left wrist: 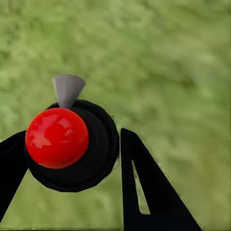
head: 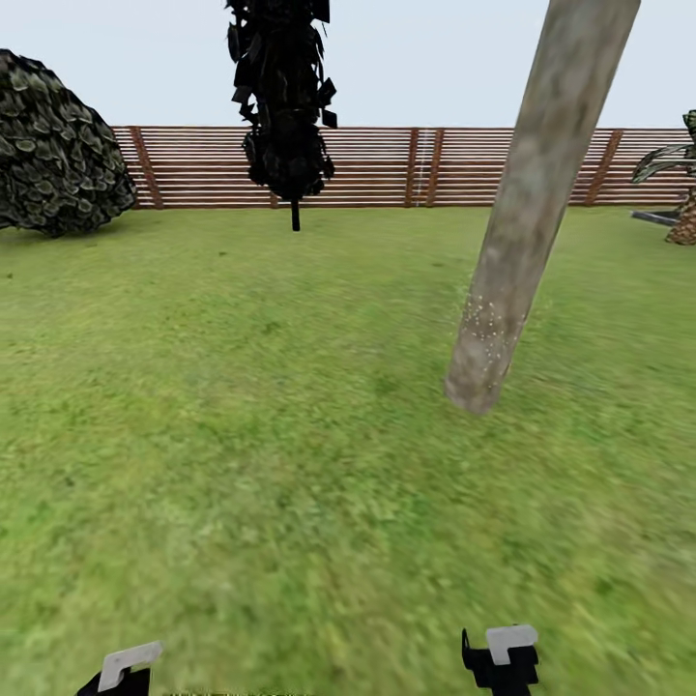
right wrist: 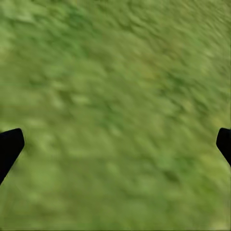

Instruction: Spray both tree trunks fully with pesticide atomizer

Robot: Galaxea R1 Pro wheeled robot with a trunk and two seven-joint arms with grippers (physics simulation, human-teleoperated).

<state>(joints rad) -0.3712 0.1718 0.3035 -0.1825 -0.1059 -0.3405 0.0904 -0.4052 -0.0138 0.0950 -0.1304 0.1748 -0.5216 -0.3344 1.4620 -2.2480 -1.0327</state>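
The pesticide atomizer (left wrist: 67,144), a black round body with a red ball top and a grey cone nozzle, sits between the black fingers of my left gripper (left wrist: 72,151), which is shut on it above the grass. One tree trunk (head: 527,232), thick, mottled grey-brown and leaning, rises from the lawn ahead to the right. White specks of pesticide (head: 483,324) dot its lower part. My right gripper (right wrist: 117,144) is open over bare grass, its fingertips (right wrist: 9,147) wide apart. Both wrists, left (head: 121,669) and right (head: 503,657), show at the bottom edge of the head view.
A brown slat fence (head: 387,166) closes the far side of the lawn. A dark leafy bush (head: 58,145) stands far left, a slim dark-leaved tree (head: 285,106) at centre back, a short palm (head: 681,193) far right. Open grass (head: 242,435) lies between me and the trunk.
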